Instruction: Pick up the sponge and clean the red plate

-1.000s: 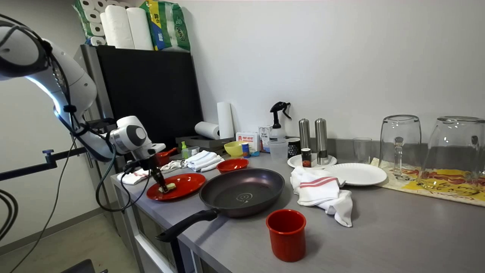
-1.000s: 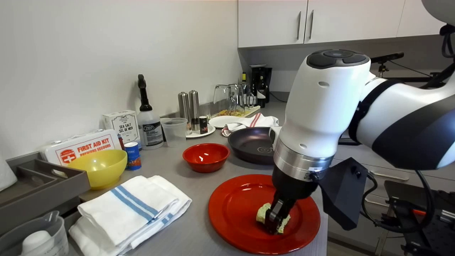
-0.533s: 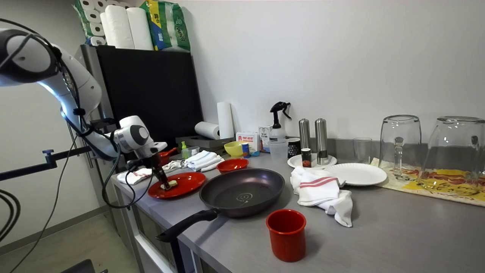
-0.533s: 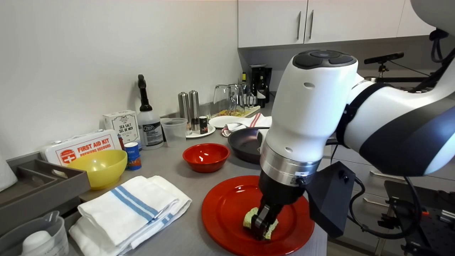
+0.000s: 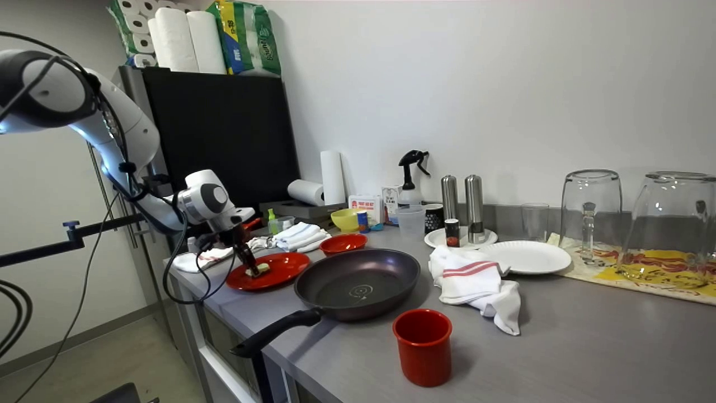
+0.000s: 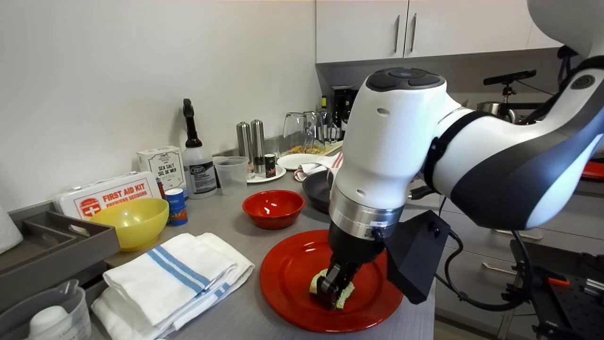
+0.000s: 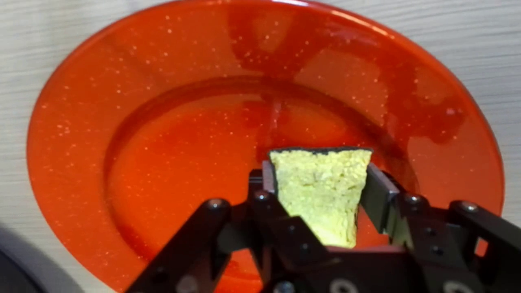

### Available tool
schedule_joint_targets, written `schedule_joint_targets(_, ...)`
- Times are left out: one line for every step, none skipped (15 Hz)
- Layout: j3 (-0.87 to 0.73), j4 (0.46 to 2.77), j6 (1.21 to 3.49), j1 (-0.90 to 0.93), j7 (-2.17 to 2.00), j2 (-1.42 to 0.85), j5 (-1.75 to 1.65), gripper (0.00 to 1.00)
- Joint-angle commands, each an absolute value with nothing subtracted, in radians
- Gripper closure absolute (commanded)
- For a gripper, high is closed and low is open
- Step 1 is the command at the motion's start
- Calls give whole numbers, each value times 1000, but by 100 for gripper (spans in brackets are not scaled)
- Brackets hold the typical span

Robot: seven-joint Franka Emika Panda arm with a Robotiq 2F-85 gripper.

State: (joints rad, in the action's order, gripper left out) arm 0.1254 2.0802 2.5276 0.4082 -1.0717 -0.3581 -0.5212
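"Holding anything, that claw?"

"Yep, clamped on the sponge. Jaws are parted just enough to fit it, one on each flank; in the wrist view a sliver of red shows between it and one of them, lower down."

"And where's it sitting?"

"Around the middle of the red plate, in the sunken part. Underside's hidden, so I can't tell how firmly it's pressed down."

"What's the stuff like, texture-wise?"

"Sponge is yellow-green, pitted and crumbly looking, kinda wedge-shaped with a dark edge. Plate's round and super shiny, wide rim, pale specks all over. Countertop is grey with fine streaks. In both exterior views there's a dark frying pan nearby, smooth and round."
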Motion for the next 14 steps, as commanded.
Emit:
schedule_joint_targets(109, 2042, 2511, 424, -1046, -386, -509, 73)
schedule_joint_targets(108, 2041, 2510, 425, -1045, -384, -510, 73)
schedule_joint_targets(108, 2041, 2510, 425, -1044, -384, -509, 73)
schedule_joint_targets(109, 2042, 2509, 425, -1042, -385, -505, 73)
schedule_joint_targets(110, 2045, 2509, 425, -1041, -383, -504, 73)
schedule_joint_targets(111, 2046, 2510, 425, -1040, -382, -504, 73)
schedule_joint_targets(111, 2047, 2509, 426, -1041, -380, -504, 73)
schedule_joint_targets(111, 2048, 2509, 427, -1041, -376, -505, 73)
schedule_joint_targets(111, 2049, 2509, 430, -1042, -372, -509, 73)
schedule_joint_targets(111, 2049, 2508, 431, -1041, -371, -509, 73)
schedule_joint_targets(111, 2049, 2507, 431, -1040, -370, -508, 73)
schedule_joint_targets(112, 2049, 2505, 432, -1040, -369, -507, 73)
schedule_joint_targets(113, 2050, 2505, 433, -1039, -367, -506, 73)
schedule_joint_targets(112, 2049, 2506, 435, -1040, -367, -509, 73)
